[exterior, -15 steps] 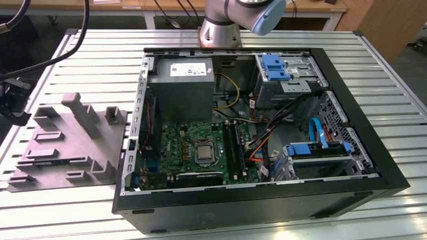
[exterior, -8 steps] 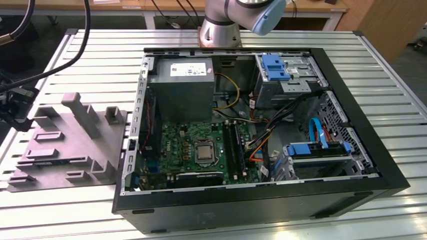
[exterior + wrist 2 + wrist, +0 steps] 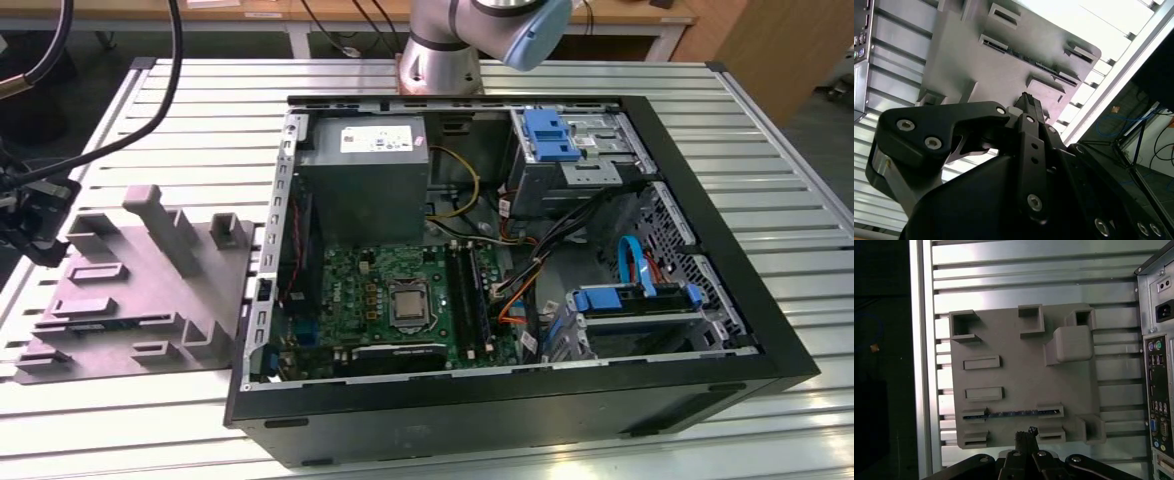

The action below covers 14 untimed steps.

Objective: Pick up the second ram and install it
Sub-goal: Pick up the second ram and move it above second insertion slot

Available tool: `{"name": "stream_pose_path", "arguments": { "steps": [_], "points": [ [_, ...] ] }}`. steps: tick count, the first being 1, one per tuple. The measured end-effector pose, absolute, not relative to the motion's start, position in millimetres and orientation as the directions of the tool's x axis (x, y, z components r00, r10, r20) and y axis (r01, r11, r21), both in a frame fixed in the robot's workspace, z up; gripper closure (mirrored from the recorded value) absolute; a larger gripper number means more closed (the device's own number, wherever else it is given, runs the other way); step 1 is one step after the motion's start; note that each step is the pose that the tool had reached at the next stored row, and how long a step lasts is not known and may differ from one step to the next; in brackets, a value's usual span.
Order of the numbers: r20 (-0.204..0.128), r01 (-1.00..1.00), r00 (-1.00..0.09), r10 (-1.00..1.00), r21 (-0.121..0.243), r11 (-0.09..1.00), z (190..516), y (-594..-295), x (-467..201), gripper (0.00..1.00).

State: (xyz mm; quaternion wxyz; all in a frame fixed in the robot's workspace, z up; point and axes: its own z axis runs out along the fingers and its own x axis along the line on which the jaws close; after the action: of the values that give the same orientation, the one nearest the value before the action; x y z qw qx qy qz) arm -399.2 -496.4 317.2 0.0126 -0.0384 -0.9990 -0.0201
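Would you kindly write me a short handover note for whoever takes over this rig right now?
Claw: shut, holding nothing, near the edge of the grey tray.
Second ram: on edge in a tray slot, close to the claw tips, not gripped.
Done: ram not yet picked up.
Left: the pick, then the install in the open computer case.

Slatted table bearing grey tray, computer case.
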Motion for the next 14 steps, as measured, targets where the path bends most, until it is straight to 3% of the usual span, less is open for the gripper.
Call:
{"name": "stream_pose_path", "arguments": {
  "steps": [14],
  "points": [
    [0.026, 0.042, -0.999, 0.041, 0.039, 0.998, 316.3, -496.4, -399.1, 0.90]
  ]
}}
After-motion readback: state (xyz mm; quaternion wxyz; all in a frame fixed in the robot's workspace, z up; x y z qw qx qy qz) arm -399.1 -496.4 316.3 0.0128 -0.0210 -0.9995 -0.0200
